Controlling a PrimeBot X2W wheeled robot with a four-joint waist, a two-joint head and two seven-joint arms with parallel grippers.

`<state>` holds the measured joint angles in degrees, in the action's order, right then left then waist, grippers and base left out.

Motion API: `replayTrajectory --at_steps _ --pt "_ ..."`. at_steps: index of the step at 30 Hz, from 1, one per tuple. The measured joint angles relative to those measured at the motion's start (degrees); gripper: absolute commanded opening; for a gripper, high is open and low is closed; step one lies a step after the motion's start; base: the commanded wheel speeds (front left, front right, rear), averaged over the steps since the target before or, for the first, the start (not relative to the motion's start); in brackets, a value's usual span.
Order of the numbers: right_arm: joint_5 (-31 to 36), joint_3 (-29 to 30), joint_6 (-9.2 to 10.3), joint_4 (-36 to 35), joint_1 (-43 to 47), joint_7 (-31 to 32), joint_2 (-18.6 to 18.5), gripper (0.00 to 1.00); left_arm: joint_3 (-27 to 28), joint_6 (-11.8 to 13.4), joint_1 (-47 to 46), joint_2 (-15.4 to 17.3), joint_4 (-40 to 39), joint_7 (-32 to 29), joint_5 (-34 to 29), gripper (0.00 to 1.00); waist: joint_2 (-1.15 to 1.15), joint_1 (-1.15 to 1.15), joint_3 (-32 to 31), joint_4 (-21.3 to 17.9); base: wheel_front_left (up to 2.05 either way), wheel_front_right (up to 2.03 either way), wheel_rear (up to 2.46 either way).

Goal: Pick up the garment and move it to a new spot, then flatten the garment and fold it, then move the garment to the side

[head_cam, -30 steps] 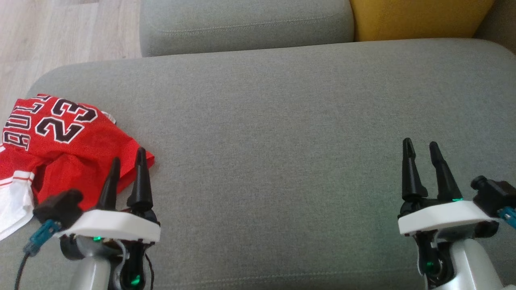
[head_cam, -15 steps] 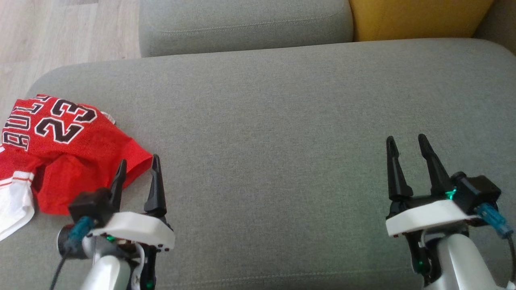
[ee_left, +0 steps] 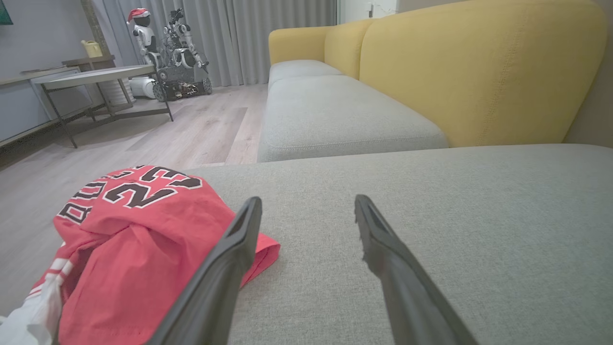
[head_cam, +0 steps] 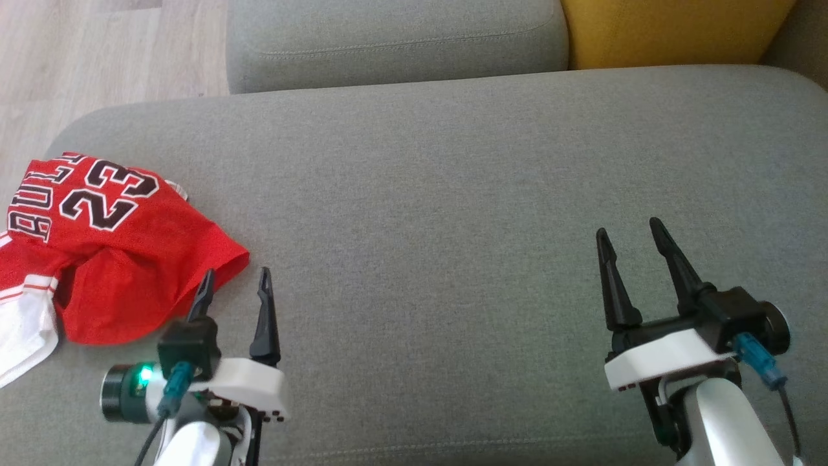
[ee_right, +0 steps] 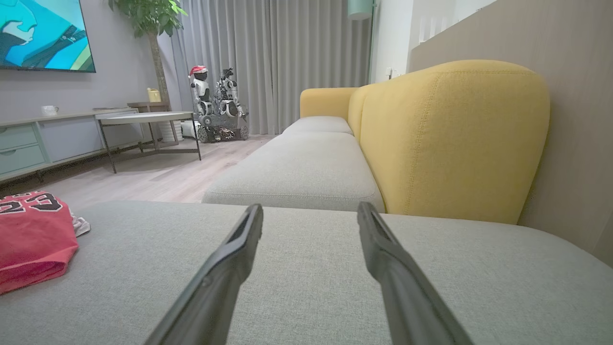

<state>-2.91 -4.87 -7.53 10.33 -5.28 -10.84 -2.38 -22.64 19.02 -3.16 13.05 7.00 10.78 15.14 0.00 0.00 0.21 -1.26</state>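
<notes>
Okay: wide grey woven-fabric sofa cushion [head_cam: 453, 194] is flat, with plenty of room mid-seat. Crumpled red mesh jersey with white trim [head_cam: 116, 272] sits bunched at its left end. Left gripper [head_cam: 235, 275], fingers spread, hovers just beside the jersey's near corner. Right gripper [head_cam: 628, 228], also spread, is well apart over bare fabric. Suggest pinching a thick fold, not the slippery single-layer hem, then lifting clear before carrying.

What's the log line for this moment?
garment: crumpled, left end of cushion, unheld | left end effector: open, by garment's corner | right end effector: open, over cushion
</notes>
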Motion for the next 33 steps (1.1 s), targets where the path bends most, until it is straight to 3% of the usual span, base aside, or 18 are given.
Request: replayTrajectory --at_steps 4,8,12,18,33 --pt "1.37 -0.04 0.0 0.7 -0.02 -0.73 -0.01 1.0 -0.6 -0.05 -0.34 -0.29 0.69 0.67 0.01 1.0 0.0 0.0 -0.02 0.1 0.0 0.0 0.0" --pt "-7.04 -1.18 0.0 3.64 -0.15 -1.32 -0.02 1.0 1.19 -2.82 -0.3 -1.83 1.03 1.55 2.04 1.0 0.0 0.0 -0.11 0.28 0.0 0.0 0.0" --pt "-9.7 -2.56 0.0 6.3 -0.25 -1.9 -0.11 1.0 3.66 -5.5 -0.02 -3.52 2.27 2.13 3.07 1.0 0.0 0.0 -0.17 0.4 0.0 0.0 0.0" --pt "-8.77 -2.97 0.0 8.09 -2.06 -3.07 -0.14 1.0 5.55 -7.95 0.84 -5.39 4.44 3.02 -0.63 1.0 0.0 0.0 -0.32 0.38 0.0 0.0 0.0" --pt "-6.05 -2.82 0.0 8.62 -2.69 -3.54 -0.22 1.0 9.53 -10.34 0.85 -7.88 6.22 3.53 -6.76 1.0 0.0 0.0 -0.75 1.8 0.0 0.0 0.0"
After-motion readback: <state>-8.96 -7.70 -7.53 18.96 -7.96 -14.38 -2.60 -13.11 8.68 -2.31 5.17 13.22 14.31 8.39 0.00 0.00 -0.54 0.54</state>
